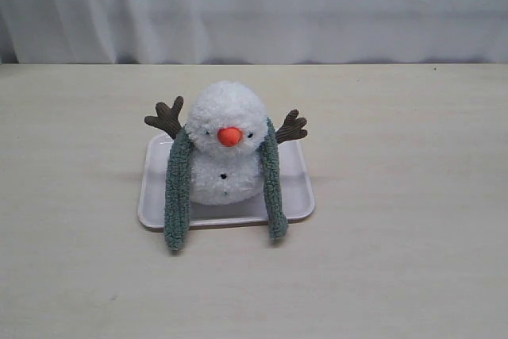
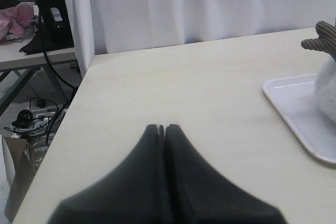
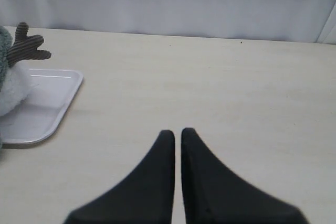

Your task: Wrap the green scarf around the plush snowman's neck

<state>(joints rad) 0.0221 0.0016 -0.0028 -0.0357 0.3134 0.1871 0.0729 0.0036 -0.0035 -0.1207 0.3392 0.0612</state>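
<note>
Exterior view: the plush snowman (image 1: 228, 144) sits upright on a white tray (image 1: 298, 188) mid-table. The green scarf (image 1: 178, 192) lies behind its neck, both ends hanging down its front and past the tray's front rim onto the table (image 1: 397, 260). Open tabletop surrounds the tray. The left gripper (image 2: 161, 127), fingers pressed together and empty, hovers near the table's side edge; the right gripper (image 3: 177, 132), likewise closed and empty, is well apart from the tray.

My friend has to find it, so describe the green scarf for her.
Centred on the table sits a white tray holding a plush snowman. The green scarf hangs down either side of its face: the only fuzzy grey-green strip there.
</note>
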